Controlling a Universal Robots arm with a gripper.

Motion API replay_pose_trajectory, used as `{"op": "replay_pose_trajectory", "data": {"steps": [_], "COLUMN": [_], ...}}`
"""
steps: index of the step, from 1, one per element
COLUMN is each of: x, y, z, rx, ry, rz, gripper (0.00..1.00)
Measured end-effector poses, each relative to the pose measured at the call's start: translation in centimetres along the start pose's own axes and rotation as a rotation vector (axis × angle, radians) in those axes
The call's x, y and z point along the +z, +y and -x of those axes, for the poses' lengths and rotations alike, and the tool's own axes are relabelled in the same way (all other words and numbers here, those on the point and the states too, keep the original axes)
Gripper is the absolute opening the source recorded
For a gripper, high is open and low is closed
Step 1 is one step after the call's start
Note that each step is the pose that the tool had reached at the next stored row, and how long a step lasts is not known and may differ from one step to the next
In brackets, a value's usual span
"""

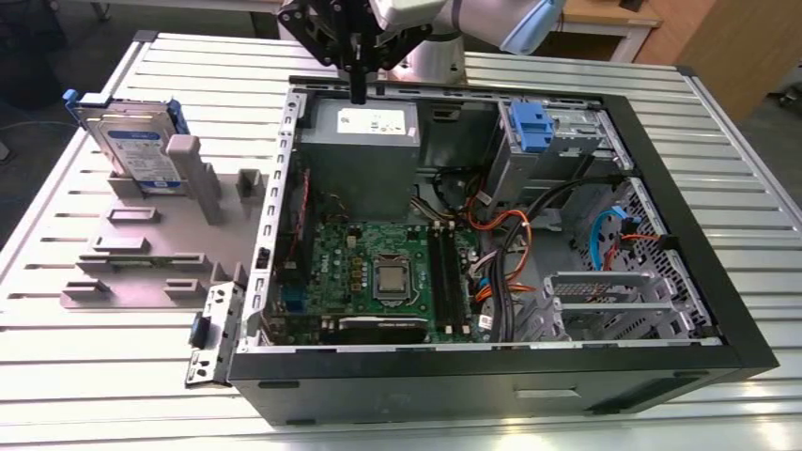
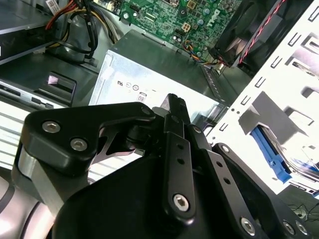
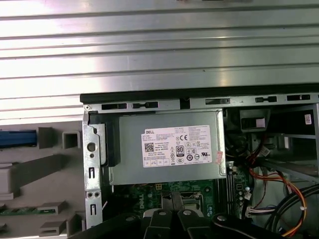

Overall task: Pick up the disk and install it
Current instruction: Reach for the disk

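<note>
— where is the disk in this one?
— at the exterior view's upper left. the disk (image 1: 130,141), silver with a blue-and-white label and a blue rail round it, stands on edge in a slot of the grey holder block (image 1: 150,246) on the slatted metal table (image 1: 75,376). it stands free of the robot.

— and the arm?
— well apart from it. the gripper (image 1: 360,94) hangs at the top centre of that frame, pointing down over the far rim of the open computer case (image 1: 501,381), just above the grey power supply (image 1: 363,132).

— pincer open or closed?
— closed, from where i stand. in the second wrist view its black fingers (image 2: 175,112) are drawn together to one tip, with nothing between them.

— what lies beneath it?
— the power supply with its white sticker, seen square-on in the first wrist view. the green motherboard (image 1: 376,272) lies next to it, toward the middle of the case. the disk's blue rail (image 3: 17,138) also shows in the first wrist view, beside the holder block's grey posts.

— anything else blue?
— a blue latch (image 1: 532,127) on the drive bay, at the case's upper right in the exterior view, with orange and blue cables near it.
</note>
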State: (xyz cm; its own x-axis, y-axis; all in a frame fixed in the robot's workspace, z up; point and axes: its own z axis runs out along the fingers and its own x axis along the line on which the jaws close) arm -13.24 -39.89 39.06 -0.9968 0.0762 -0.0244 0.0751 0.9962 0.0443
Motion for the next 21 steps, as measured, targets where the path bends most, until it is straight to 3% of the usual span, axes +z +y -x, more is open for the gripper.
{"op": "replay_pose_trajectory", "data": {"steps": [21], "x": [0.08], "y": [-0.04], "z": [-0.42], "rx": [0.000], "ry": [0.0000], "rz": [0.0000], "gripper": [0.11]}}
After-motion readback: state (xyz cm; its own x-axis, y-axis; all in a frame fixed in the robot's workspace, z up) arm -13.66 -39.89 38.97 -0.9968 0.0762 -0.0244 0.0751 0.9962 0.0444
